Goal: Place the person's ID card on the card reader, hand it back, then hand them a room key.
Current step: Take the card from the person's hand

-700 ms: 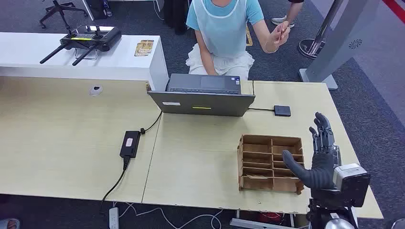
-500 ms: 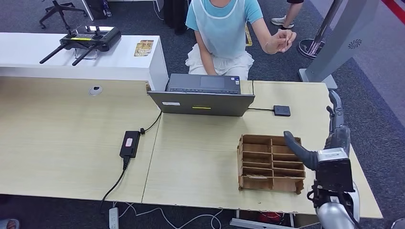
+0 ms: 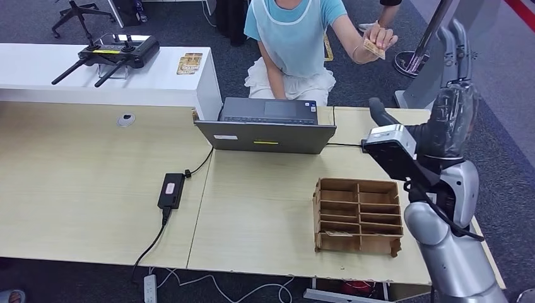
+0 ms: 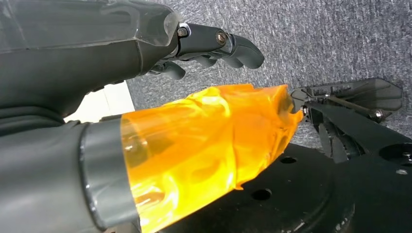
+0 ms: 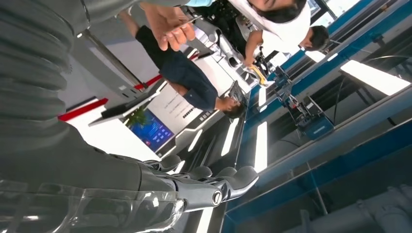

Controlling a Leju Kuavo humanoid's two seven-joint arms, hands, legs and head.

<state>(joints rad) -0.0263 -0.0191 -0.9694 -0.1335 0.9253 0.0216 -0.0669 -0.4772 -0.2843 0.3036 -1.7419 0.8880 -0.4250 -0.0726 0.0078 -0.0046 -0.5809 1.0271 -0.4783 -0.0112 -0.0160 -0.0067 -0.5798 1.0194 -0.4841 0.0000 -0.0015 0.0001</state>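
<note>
Across the counter [image 3: 94, 189] from the robot, a person [image 3: 293, 38] in a light blue top sits behind an open laptop [image 3: 268, 129]. Their raised hand [image 3: 372, 45] holds a small tan card [image 3: 373, 48] out to the side, above the counter's far right corner. The right robot hand [image 3: 451, 95] is lifted high at the right, palm turned inward, fingers [image 3: 455, 44] stretched straight up and apart, thumb out toward the laptop, holding nothing. It sits near the card, lower and to the right, not touching it. In the right wrist view, the person's hand [image 5: 167, 24] pinches the thin card [image 5: 192, 20] edge-on. In the left wrist view, the left robot hand [image 4: 145, 53] hangs over grey carpet, fingers [image 4: 218, 43] loosely extended, nothing in it. On the counter lie a wooden tray [image 3: 358, 216] with compartments, a small black square device [image 3: 372, 146] cabled to the laptop, and a black power brick [image 3: 171, 189]. A white desk [image 3: 158, 82] behind carries a black controller [image 3: 117, 52].
</note>
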